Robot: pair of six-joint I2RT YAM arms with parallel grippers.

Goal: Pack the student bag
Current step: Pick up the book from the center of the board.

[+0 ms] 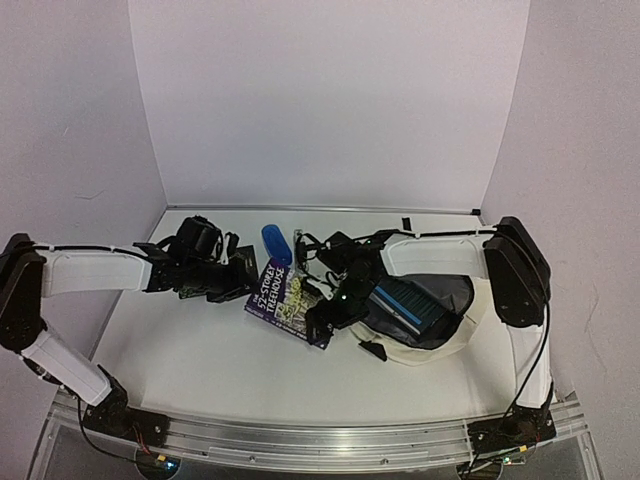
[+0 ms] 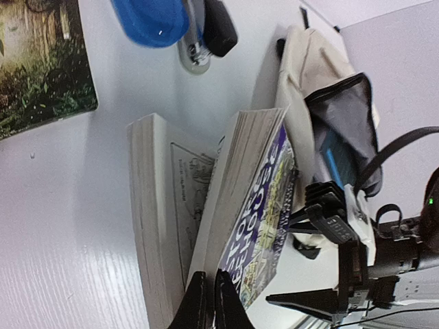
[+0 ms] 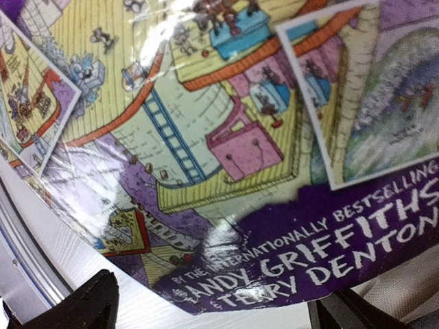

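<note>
Left gripper [image 2: 208, 301] at book's [image 1: 287, 295] left edge, fingers nearly together, pinch unclear; right gripper [image 3: 216, 296] spread over book's right edge; student bag [image 1: 432, 352] just right of book; risk: half-lifted cover fans open, catching bag's rim.

Table [image 1: 200, 350]: carries all below.
Book [image 1: 285, 292]: table centre.
Stapler [image 1: 277, 243]: book's 12 o'clock, just behind it.
Student bag [image 1: 440, 352]: book's 3 o'clock, just beside it.
Notebook [image 1: 405, 305]: inside the student bag.
Left end effector [image 1: 245, 280]: book's 9 o'clock.
Right end effector [image 1: 330, 315]: book's 4 o'clock, between book and student bag.
</note>
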